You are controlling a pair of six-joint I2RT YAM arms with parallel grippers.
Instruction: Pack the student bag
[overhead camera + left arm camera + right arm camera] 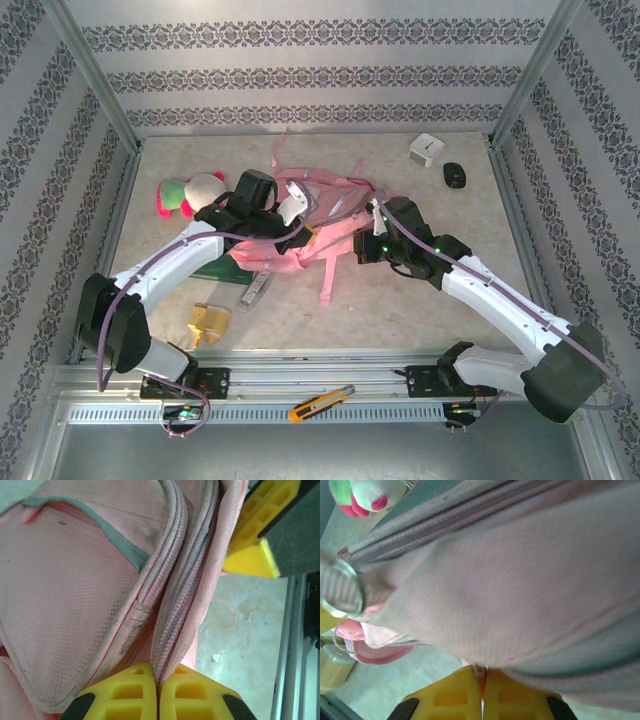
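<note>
As the large soft pink fabric student bag [318, 238] lies mid-frame on the tabletop [430, 300], left fingers [125, 695] and right fingers [451, 696] each clamp its fabric, apparently ready to pull its mouth open for loading.

A marbled table [400, 310] bears the student bag [335, 228], plush toy [185, 193], white box [426, 150].

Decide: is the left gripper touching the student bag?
Touching. The left wrist view shows the left gripper shut on a zipped edge of the student bag.
</note>
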